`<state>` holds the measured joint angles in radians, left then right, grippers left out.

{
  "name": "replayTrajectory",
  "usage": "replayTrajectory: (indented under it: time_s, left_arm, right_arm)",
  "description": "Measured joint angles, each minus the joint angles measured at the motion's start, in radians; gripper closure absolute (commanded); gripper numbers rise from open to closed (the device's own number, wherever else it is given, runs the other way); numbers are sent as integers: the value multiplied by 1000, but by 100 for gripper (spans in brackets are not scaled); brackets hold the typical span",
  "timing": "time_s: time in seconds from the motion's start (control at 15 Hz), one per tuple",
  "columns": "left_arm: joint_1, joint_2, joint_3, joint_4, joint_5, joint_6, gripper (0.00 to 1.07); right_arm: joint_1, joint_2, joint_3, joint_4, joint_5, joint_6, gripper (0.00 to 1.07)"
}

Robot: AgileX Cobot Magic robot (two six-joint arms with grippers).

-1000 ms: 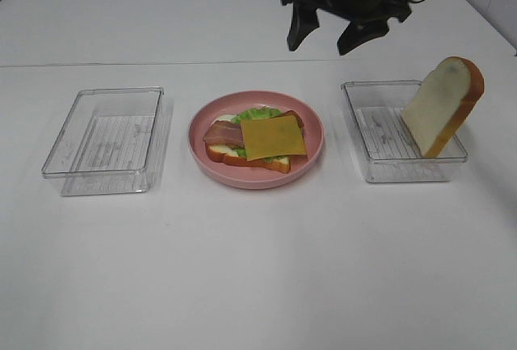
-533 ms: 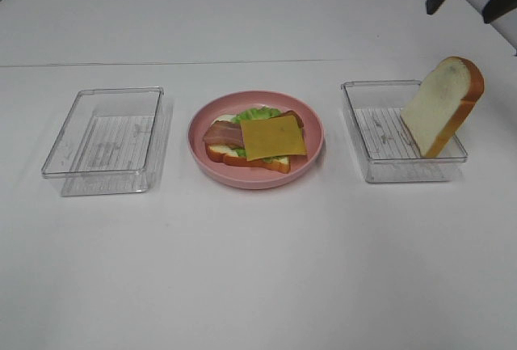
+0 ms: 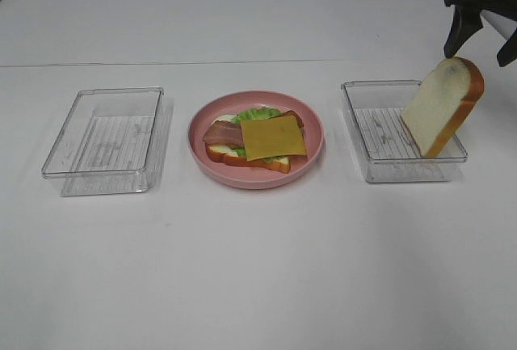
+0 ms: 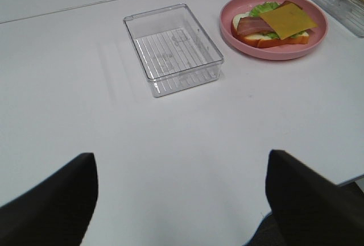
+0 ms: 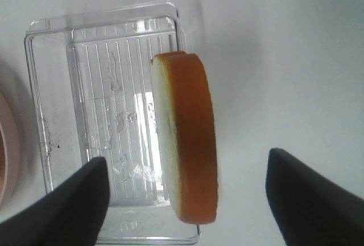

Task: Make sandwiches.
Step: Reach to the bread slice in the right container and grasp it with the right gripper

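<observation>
The last bread slice point(image 3: 443, 106), leaned up in the right tray point(image 3: 380, 140), is being lined up under the wide-open, empty right gripper point(image 3: 483, 27), to be picked up and laid onto the cheese-topped stack point(image 3: 257, 141).

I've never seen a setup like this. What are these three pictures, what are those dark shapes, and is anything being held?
It is a two-armed robot making toy sandwiches. One picture comes from a camera mounted high; the other two come from cameras on each wrist. The dark shapes are gripper fingers: the right gripper hangs open above a bread slice leaning in a clear tray. The left gripper is open too. A pink plate carries the half-built sandwich, cheese on top. Another tray sits left. Nothing is held.
</observation>
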<state>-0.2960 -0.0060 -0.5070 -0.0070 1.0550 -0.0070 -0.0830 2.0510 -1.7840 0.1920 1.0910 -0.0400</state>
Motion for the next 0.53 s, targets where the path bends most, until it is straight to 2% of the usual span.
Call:
replayTrajectory:
  time_s: [0.2, 0.33, 0.47, 0.53]
  left_arm:
    - [0, 0, 0, 0, 0, 0, 29]
    - [0, 0, 0, 0, 0, 0, 29]
    - [0, 0, 0, 0, 0, 0, 29]
    - [0, 0, 0, 0, 0, 0, 29]
  right_arm:
    - [0, 61, 0, 6, -9, -7, 35]
    - [0, 84, 0, 6, -22, -7, 40]
    - [0, 95, 0, 6, -23, -12, 89]
    - [0, 95, 0, 7, -23, -12, 106]
